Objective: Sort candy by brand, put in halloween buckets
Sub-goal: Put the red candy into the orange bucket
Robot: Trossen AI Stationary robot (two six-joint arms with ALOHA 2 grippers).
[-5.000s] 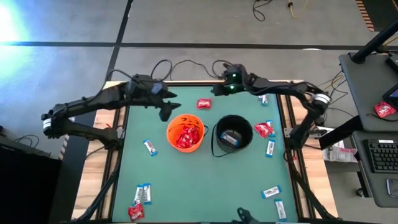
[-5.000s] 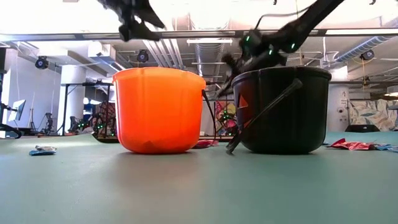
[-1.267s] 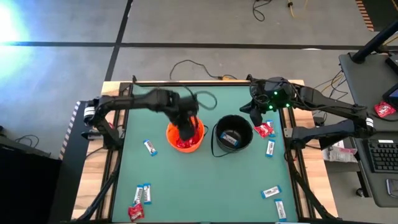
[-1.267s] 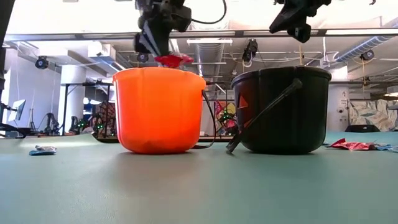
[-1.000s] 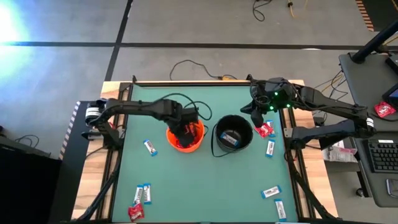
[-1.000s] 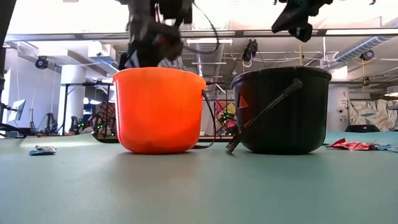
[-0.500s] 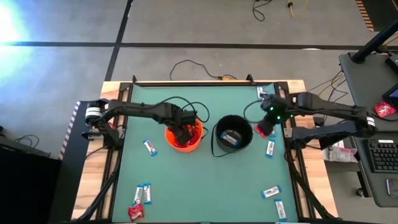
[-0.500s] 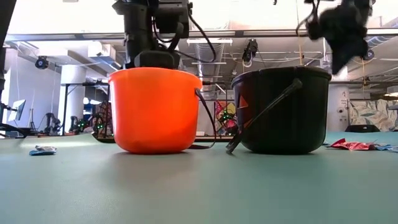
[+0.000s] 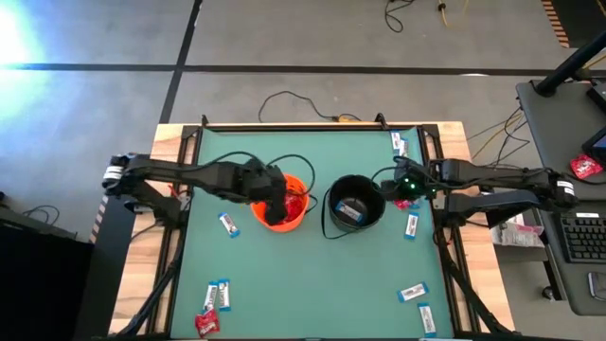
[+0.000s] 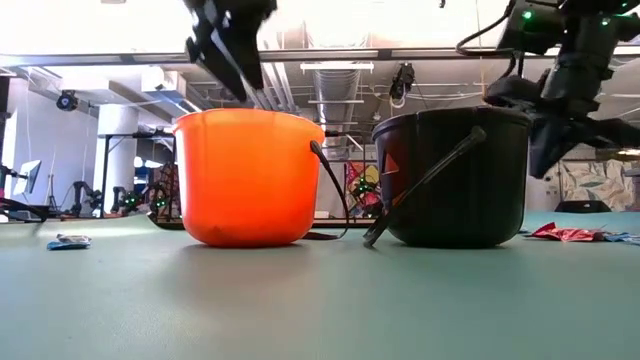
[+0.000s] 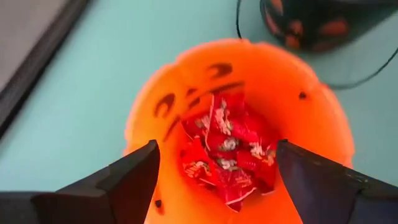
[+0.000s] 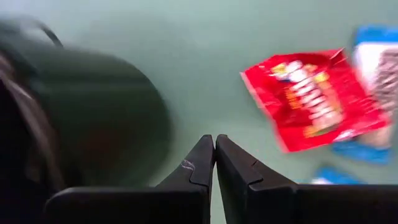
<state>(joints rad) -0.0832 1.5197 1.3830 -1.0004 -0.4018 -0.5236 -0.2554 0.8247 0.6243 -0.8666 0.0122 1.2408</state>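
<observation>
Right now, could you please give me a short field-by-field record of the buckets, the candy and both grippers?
orange bucket: holds red packets
black bucket: holds a white-and-blue bar
left gripper: open, over the orange bucket
right gripper: shut, empty, low beside the black bucket, near a loose red packet
table: white-and-blue bars and red packets lie scattered on it

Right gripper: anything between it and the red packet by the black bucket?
Nothing. In the right wrist view only bare green mat separates the shut right gripper from the red packet; the black bucket sits off to the other side.
</observation>
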